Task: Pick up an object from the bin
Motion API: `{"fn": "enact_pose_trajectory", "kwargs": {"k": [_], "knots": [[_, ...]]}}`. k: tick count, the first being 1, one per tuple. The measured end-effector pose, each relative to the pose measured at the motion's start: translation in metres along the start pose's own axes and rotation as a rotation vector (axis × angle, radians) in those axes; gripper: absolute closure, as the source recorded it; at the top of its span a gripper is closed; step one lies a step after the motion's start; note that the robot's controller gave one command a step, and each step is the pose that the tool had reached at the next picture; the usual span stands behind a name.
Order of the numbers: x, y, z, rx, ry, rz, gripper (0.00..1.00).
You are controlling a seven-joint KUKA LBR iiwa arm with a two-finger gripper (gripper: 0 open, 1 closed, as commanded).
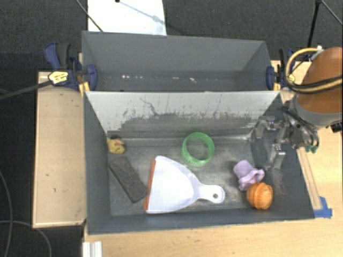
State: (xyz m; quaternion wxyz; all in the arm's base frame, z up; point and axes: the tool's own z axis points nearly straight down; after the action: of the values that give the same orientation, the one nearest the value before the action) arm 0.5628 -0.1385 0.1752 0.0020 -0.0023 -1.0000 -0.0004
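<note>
Currently we find a white dustpan [171, 189] and green ring [198, 148] mid-bin, then a purple lump [245, 173] just beside an orange ball [260, 195]. The gripper [272, 157], open or closed we cannot tell, hangs near both, so descending may jostle either or scrape the right wall [293, 165].

The arm [315, 115] reaches in from the right, orange cover [325, 82] and looped cable [293, 63] at its wrist, with the metal pincer [268, 157] angled downward and leftward below it.
</note>
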Motion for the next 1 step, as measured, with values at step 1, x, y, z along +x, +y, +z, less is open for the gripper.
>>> {"fn": "enact_pose_trajectory", "kwargs": {"k": [1], "knots": [[-0.0017,0.0006,-0.0049,0.002,-0.008,-0.004,0.00]]}}
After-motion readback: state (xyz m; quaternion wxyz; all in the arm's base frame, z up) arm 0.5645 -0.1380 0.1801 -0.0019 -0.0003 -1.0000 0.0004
